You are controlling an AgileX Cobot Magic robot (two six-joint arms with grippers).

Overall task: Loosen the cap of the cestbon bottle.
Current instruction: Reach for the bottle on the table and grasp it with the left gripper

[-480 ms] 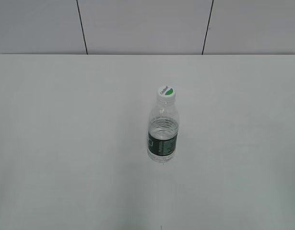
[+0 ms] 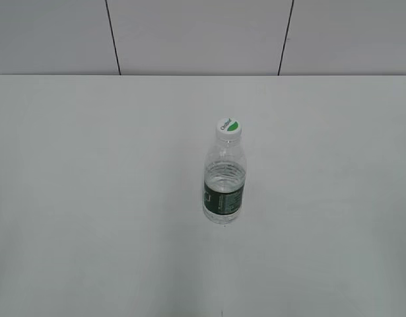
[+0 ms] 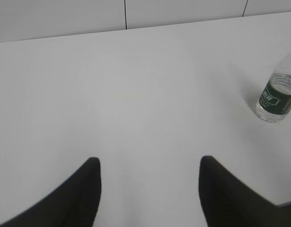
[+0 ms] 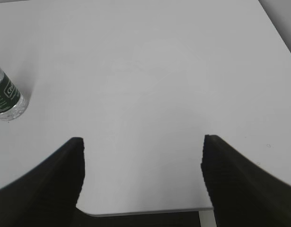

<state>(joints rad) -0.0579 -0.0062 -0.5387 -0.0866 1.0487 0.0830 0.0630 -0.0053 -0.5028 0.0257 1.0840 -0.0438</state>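
Observation:
The cestbon bottle (image 2: 224, 181) stands upright near the middle of the white table, clear with a dark green label band. Its cap (image 2: 228, 127), white with a green top part, sits on the neck. The bottle's lower part shows at the right edge of the left wrist view (image 3: 277, 92) and at the left edge of the right wrist view (image 4: 5, 100); the cap is out of view in both. My left gripper (image 3: 149, 163) is open and empty, well to the left of the bottle. My right gripper (image 4: 143, 142) is open and empty, well to its right. Neither gripper shows in the exterior view.
The white table (image 2: 90, 198) ends at a grey panelled wall (image 2: 189, 33) at the back. The table's near edge (image 4: 145, 211) and its right edge (image 4: 277, 33) show in the right wrist view.

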